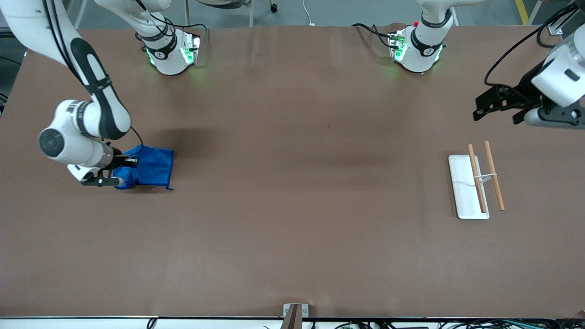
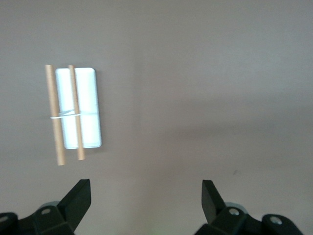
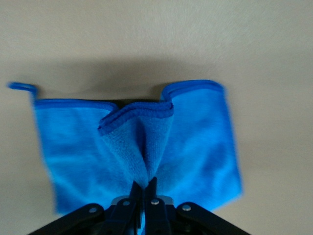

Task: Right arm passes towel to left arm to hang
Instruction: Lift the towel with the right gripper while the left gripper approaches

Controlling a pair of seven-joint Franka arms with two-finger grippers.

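Blue towel (image 1: 148,167) lies at the right arm's end of the table, the right gripper (image 1: 119,170) pinching its bunched edge. Left gripper (image 1: 496,107) is moving at about three o'clock, well apart. Its wrist view shows jaws spread above the rack (image 2: 78,108) (wooden rails). Right wrist view: towel (image 3: 142,147) runs straight ahead from the closed jaws.

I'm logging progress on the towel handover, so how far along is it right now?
Done: the right gripper has shut on a fold of the towel, bunching it at the right arm's end of the table. In hand: the lift; in the front view most of the cloth looks low over the table. Left: the pass and the hanging. The left gripper is moving, open, in the air near the rack, holding nothing.
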